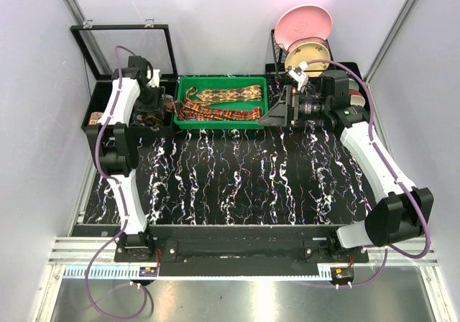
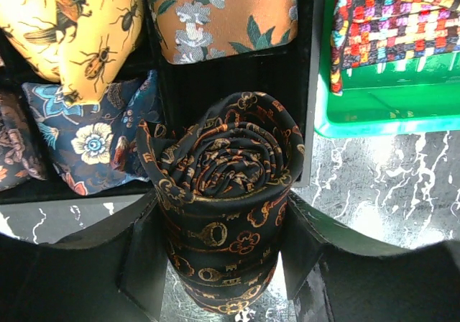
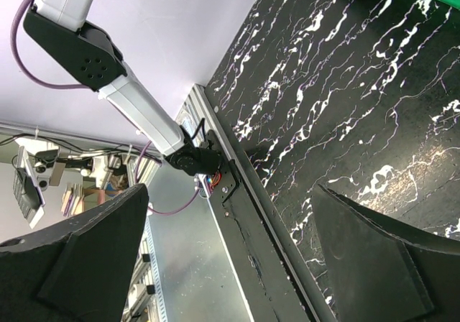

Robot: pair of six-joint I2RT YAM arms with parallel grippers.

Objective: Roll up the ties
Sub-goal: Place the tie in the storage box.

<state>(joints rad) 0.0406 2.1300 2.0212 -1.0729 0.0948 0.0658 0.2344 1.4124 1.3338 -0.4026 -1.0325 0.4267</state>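
Left pincer is at the back-left corner, jaws partly closed around a rolled tie, dark cloth with gold keys, the coil standing upright between the fingers. It sits at the near right corner of the black box; whether it rests inside a compartment, I cannot tell. Other coils pack the box: a yellow beetle-print one, an orange floral one, a blue floral one. Just right of the box, the green tray holds flat ties in red and gold. Right pincer is spread wide, holding nothing, turned sideways by the tray's right end. The bench is black with white veining. Pale walls close in the sides, and a dish rack with a pink plate stands back right.
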